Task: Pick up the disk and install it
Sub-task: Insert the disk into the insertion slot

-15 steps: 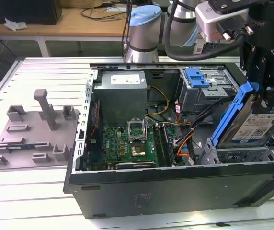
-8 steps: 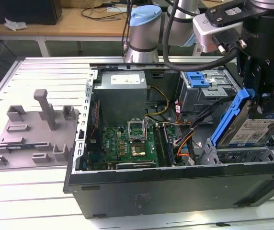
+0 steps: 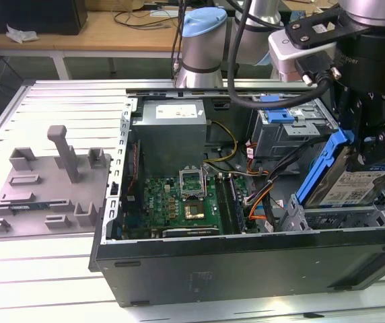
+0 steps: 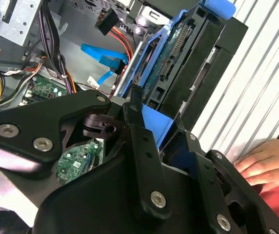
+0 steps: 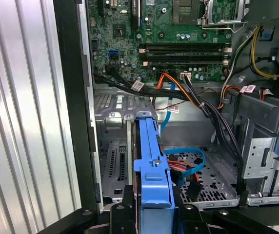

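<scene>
While tool [image 3: 374,149] clamps disk [image 3: 355,186] over PC case [image 3: 246,264], second wrist view shows a hand [image 4: 269,161] nr it.

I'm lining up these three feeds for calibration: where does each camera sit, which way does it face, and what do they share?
Exterior view: off the arm, looking down into the open computer case; the arm and pincer show.
First wrist view: on the wrist, looking past the pincer into the case toward the motherboard.
Second wrist view: on the wrist, looking across the pincer's black linkage; a person's hand lies beyond.
Shared: all three show the blue-framed disk gripped by the pincer.
</scene>
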Motion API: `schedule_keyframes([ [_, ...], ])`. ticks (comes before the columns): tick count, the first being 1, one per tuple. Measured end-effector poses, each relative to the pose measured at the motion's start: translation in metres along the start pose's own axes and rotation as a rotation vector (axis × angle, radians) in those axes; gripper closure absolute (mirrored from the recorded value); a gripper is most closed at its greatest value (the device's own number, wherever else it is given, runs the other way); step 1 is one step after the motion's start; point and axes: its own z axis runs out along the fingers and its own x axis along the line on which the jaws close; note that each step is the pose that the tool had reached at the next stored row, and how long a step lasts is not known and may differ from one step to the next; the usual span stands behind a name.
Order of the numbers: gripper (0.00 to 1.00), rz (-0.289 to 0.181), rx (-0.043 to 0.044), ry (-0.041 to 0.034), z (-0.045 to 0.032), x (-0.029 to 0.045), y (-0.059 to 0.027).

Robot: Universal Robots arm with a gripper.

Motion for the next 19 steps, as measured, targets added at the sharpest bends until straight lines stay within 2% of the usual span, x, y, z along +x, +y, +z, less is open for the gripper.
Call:
schedule_keyframes([
  [10,0.63,0.001,0.0002,0.0002,0.0081,0.0005,0.0027],
  [13,0.63,0.001,0.0005,0.0006,0.0143,0.0008,0.0048],
  [19,0.63,0.002,0.0009,0.0005,0.0203,0.0011,0.0069],
])
